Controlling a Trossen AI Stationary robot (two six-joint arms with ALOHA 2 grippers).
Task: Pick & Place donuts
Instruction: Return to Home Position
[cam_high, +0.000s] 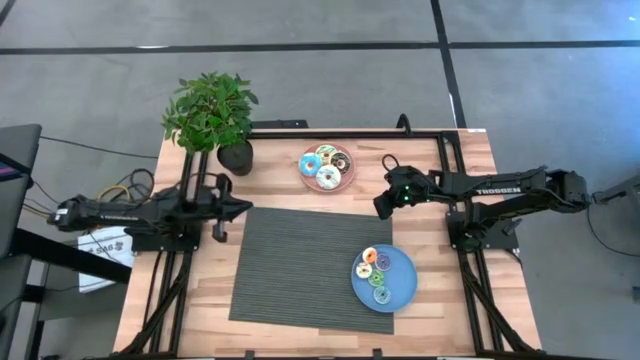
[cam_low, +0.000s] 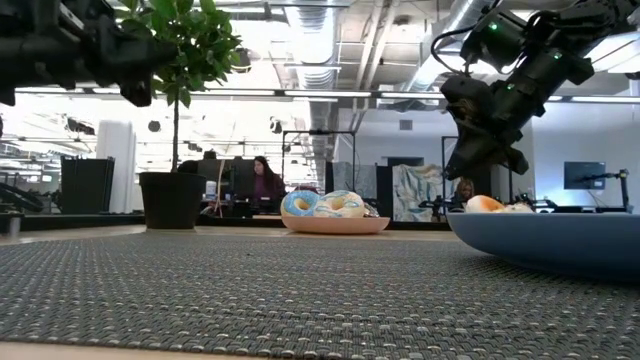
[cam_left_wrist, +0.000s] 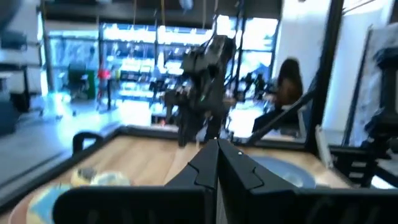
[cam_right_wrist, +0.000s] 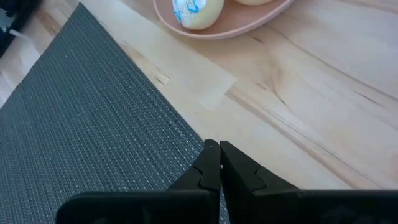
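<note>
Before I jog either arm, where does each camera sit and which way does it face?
High view: above the table, straight down; both arms show, left gripper and right gripper flanking the mat.
Low view: at table height, level across the mat; right arm upper right, left arm upper left.
Left wrist view: past its own shut fingers, across the table at the right arm.
Right wrist view: past its own shut fingers, down onto mat and table.
Shared: high, low and right wrist all show the pink plate.

Overhead looks straight down, low camera level; both show pink plate (cam_high: 348, 178)
</note>
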